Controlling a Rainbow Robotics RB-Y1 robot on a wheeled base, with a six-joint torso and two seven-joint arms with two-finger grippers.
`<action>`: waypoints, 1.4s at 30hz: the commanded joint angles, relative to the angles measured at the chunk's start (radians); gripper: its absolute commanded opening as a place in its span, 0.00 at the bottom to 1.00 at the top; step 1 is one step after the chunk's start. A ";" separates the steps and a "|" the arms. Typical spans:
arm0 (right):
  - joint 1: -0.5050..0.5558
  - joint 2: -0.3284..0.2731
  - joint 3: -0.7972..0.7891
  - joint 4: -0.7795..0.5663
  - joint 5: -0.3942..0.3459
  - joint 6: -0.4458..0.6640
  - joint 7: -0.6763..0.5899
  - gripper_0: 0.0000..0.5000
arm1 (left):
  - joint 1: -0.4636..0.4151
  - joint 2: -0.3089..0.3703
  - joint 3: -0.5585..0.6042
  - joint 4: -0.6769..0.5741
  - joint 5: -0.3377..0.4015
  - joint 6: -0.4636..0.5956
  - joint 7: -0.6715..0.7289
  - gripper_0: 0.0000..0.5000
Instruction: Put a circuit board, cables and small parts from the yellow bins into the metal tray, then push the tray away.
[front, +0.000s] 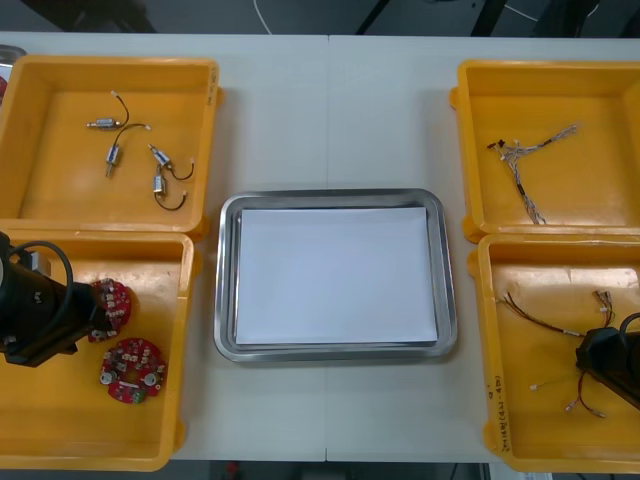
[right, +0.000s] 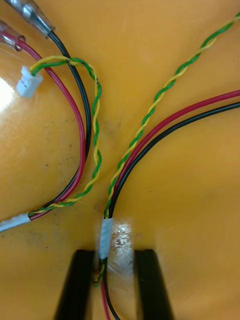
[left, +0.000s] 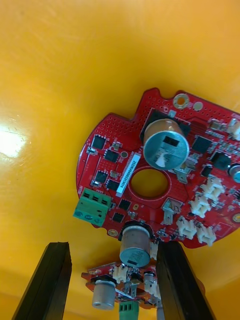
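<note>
Four yellow bins (front: 110, 63), one metal tray (front: 225, 280). Two red boards (front: 128, 372) lie in the near left bin and four small metal parts (front: 113, 155) in the far left. One blue-white cable (front: 525, 165) lies far right; red, black and yellow-green cables (front: 535, 318) near right. Left gripper (left: 112, 245) has fingers wide apart, astride one board's edge; contact is unclear. Right gripper (right: 114, 252) has fingers part open around a cable's white sleeve (right: 105, 235), not pinching.
</note>
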 joint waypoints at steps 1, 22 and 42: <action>0.034 0.009 0.021 -0.005 0.004 -0.010 -0.022 0.00 | 0.026 -0.014 -0.023 0.009 -0.013 -0.023 0.111 1.00; -0.009 -0.019 -0.143 -0.230 -0.055 0.187 0.044 0.00 | 0.026 -0.014 -0.042 0.010 -0.031 -0.044 0.113 0.00; -0.207 -0.206 -0.272 -0.431 -0.322 0.457 0.095 0.00 | -0.012 0.052 -0.014 -0.037 0.012 0.014 0.105 0.00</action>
